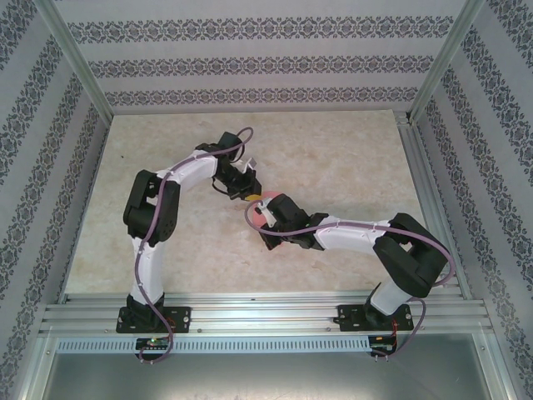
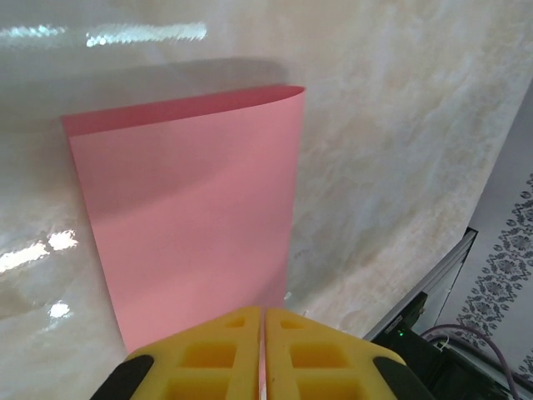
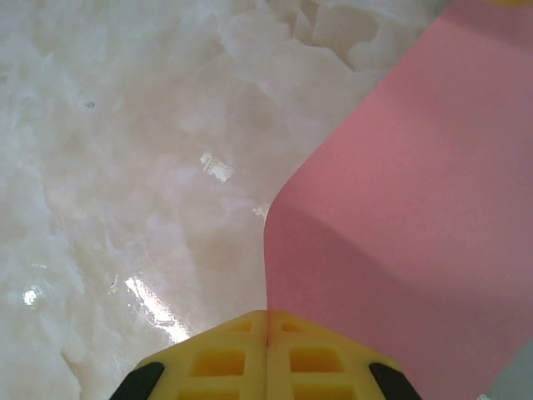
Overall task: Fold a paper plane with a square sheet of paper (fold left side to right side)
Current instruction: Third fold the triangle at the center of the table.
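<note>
A crooked crease is being judged the chief risk: the sheet [image 2: 191,225] is lying doubled over on the table [image 2: 400,167], but its fold [image 2: 183,112] at the far end is being left as a rounded, unflattened loop. Any sideways drag from either arm would therefore be shifting the upper layer off the lower one before the crease is being pressed home. A crumple or tear is also being considered possible, should the two arms be pulling apart while both are bearing on such thin paper. The left gripper [image 2: 265,315] is being seen with its fingers closed together at the sheet's near edge; whether paper is being pinched or only pressed down cannot be told. The right gripper [image 3: 266,317] is likewise being seen closed, finger against finger, with the sheet rising in a soft bend just beside it; a hold there cannot be told either. In the top view both arms are being held bent inward, elbows outward, with their wrists meeting over the table's middle and the sheet lying mostly hidden beneath them.
</note>
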Motion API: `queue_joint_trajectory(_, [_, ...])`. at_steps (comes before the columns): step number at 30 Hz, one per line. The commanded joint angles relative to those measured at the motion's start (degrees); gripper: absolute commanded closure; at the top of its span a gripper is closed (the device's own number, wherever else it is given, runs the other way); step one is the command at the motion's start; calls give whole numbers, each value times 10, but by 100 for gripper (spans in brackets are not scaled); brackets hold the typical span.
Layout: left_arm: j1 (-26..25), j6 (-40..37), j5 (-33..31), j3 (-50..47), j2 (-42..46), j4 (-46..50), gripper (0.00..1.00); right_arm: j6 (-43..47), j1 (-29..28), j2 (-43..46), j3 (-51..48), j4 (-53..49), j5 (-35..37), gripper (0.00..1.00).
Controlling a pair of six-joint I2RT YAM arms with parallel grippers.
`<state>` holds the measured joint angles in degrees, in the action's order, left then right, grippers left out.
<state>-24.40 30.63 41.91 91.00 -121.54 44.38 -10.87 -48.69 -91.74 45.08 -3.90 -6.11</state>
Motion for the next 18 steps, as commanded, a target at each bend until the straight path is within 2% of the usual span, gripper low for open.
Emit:
queue_joint_trajectory(1, [-19,-24,14,27,-19,-22,91,-13,7,10,-9,25,-19,100])
queue_joint_trajectory(7, [-23,-38,-27,24,-49,-10,93,-34,36,9,-18,39,-50,100])
queue_joint_trajectory(18, [-30,-56,-73,-9,-69,-4,95,-37,88,-21,16,2,-89,100])
